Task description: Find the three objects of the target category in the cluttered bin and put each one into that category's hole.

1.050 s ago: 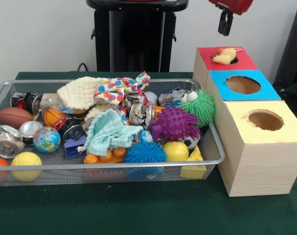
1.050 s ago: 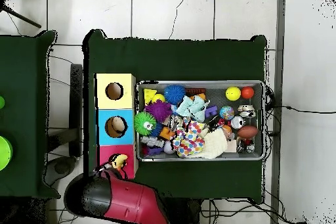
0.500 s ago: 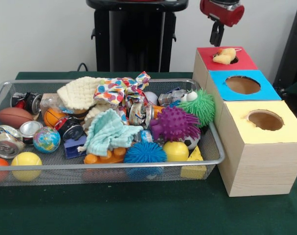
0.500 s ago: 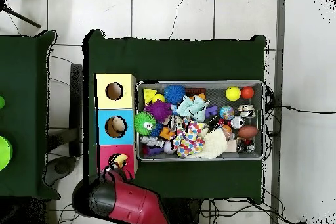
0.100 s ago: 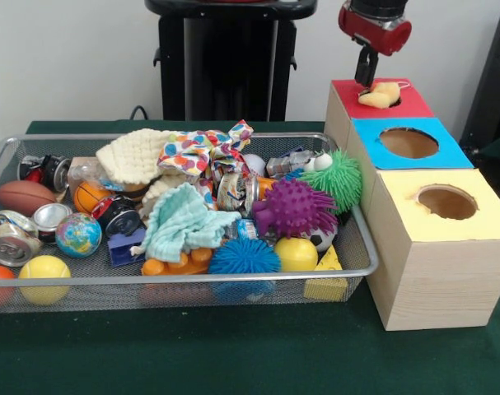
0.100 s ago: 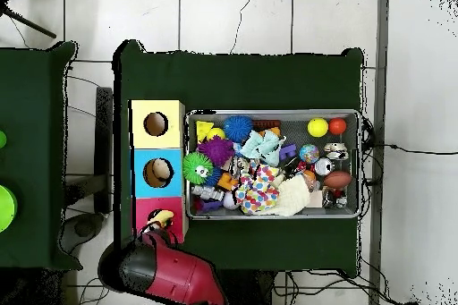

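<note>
Gripper (image 5: 366,76) lower, beside yellow toy (image 5: 379,95)

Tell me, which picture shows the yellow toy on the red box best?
The front view. There the yellow toy lies plainly across the hole in the red box, the gripper just above it. In the overhead view the toy is tiny, against the red arm.

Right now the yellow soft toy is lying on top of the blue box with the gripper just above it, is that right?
Not quite. The yellow soft toy lies on the red box, at its hole, not on the blue box, whose hole is clear in the front view. The rest holds: the gripper hangs just above the toy.
</note>
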Motion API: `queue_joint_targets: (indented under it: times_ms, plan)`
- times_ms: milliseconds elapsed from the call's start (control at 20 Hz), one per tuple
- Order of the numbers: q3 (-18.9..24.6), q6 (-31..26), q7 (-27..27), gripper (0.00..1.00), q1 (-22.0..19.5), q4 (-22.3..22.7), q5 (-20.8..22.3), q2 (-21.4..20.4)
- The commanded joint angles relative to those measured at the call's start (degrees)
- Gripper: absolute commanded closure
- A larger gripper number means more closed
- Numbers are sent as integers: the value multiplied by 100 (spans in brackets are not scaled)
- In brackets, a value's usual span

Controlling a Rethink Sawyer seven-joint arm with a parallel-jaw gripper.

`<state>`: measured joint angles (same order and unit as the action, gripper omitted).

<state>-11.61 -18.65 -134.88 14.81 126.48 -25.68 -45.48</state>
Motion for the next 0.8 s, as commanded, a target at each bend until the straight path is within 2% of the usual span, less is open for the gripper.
queue_joint_targets:
  times_ms: [50, 350, 550, 750, 800]
  plan:
    - [367, 6, -1686, 100, 323, -241, -588, 297]
    - [649, 237, -1483, 100, 96, -250, -939, 497]
    - [602, 374, -1494, 100, 101, -364, -1036, 659]
    - [914, 881, -1240, 100, -295, -223, -964, 758]
    - [914, 854, -1167, 100, -357, -193, -918, 722]
